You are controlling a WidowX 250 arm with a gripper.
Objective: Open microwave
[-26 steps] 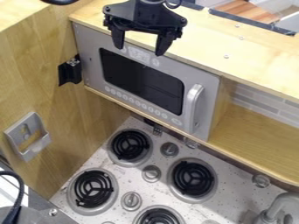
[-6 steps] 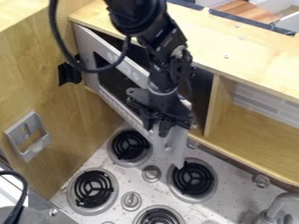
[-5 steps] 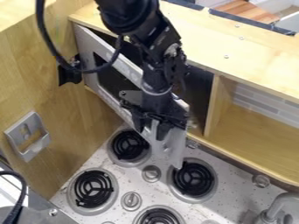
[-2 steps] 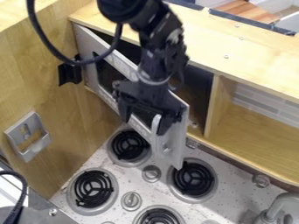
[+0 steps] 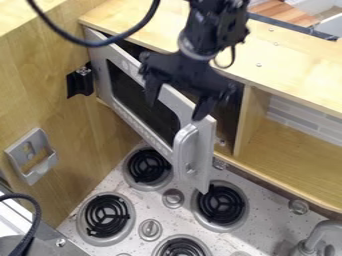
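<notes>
Just below the gripper [image 5: 174,112], whose fingers [image 5: 203,107] stand apart, we see the handle [image 5: 182,150] of the partly open microwave door [image 5: 206,150].

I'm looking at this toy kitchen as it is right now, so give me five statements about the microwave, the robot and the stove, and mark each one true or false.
1. The silver microwave door is fully shut. False: it stands partly open, swung out over the stove.
2. The curved silver handle is near the door's free edge, away from the hinged side. True.
3. The fingers of the black two-finger gripper are closed around the handle. False: they are spread apart and hang clear of it.
4. A black coil burner lies close to the door's lower corner in the picture. True.
5. The grey curved faucet is at the picture's upper left. False: it is at the lower right.
</notes>
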